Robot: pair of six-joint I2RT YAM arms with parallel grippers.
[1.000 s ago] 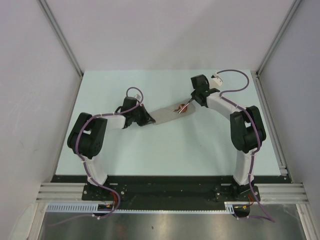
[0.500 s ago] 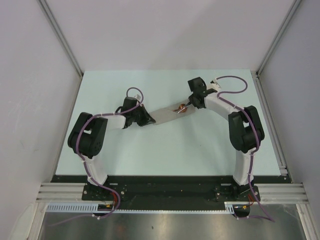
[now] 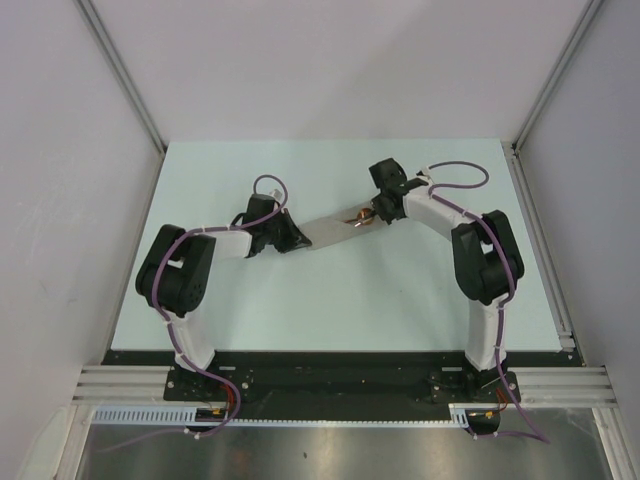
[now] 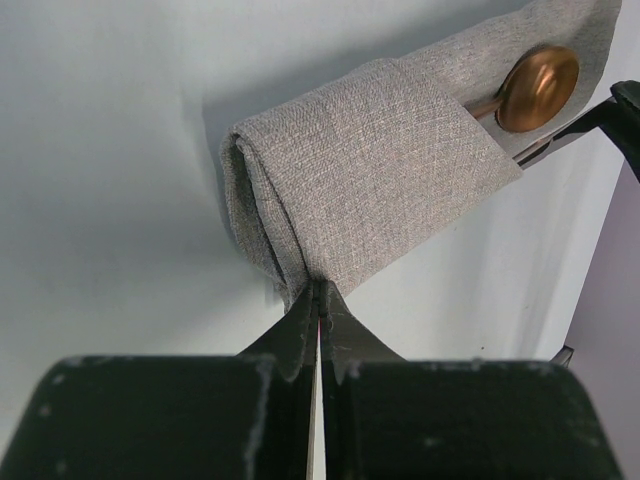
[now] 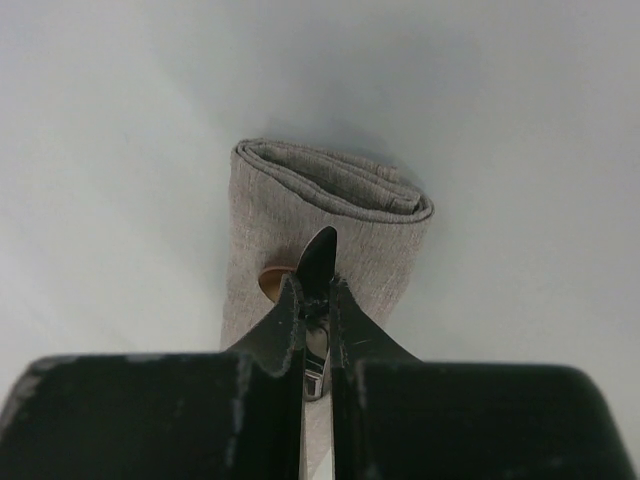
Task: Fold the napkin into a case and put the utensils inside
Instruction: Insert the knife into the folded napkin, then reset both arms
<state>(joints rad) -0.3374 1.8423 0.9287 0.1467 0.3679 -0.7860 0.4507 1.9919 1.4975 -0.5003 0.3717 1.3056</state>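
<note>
nearly done: second utensil going into the case

napkin (image 4: 380, 170) is already folded into a narrow case (image 3: 335, 225), lying on the table (image 3: 330, 300) just above centre of the top view, between the two arms. left hand (image 4: 320, 292) is clenched on the case's edge near its folded end, pinning it. copper spoon (image 4: 538, 88) sits in the pocket, bowl poking out at upper right of the left wrist frame. right hand (image 5: 316, 292) is clenched on the thin silvery piece (image 5: 319, 255), tip over the cloth just beside the spoon bowl. step in hand looks like inserting the last utensil. next move calls for sliding it down the pocket alongside the spoon, then releasing. the left hand should hold the cloth so it doesn't bunch or drag.
</note>
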